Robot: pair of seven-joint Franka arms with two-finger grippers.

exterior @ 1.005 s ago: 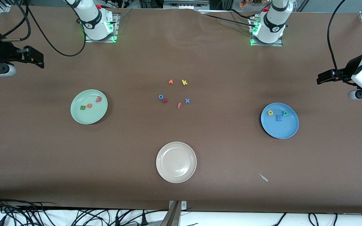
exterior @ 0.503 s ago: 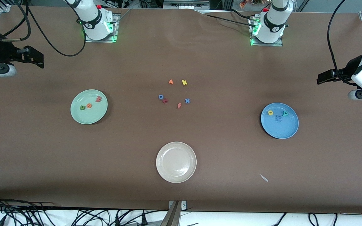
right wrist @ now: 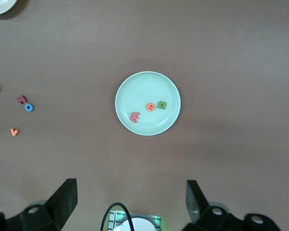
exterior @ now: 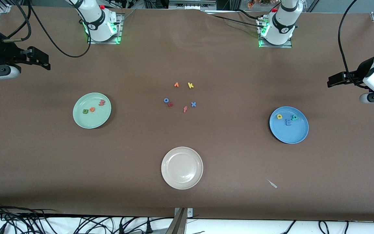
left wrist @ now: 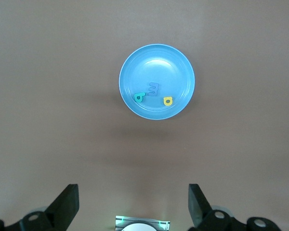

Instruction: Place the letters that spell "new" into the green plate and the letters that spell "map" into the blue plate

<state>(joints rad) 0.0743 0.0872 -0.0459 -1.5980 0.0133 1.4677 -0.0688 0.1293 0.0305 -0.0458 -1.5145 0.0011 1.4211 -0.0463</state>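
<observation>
Front view, green plate: the green plate lies toward the right arm's end of the table and holds the green "n", orange "e" and red-pink "w".
Front view, blue plate: the blue plate lies toward the left arm's end and holds the yellow "a", blue "m" and teal "p".
Front view, leftovers: six spare letters sit mid-table; the cream plate, nearer the camera, is bare.
Front view, progress: both words appear delivered; judged complete, nothing left to move.
Left wrist view: left gripper hangs above bare table beside the blue plate, fingers spread, nothing between them.
Right wrist view: right gripper hangs likewise beside the green plate, fingers apart and empty.
Limits: both grippers are cut off at the front view's edges; the dark red spare letter's shape is unreadable.
</observation>
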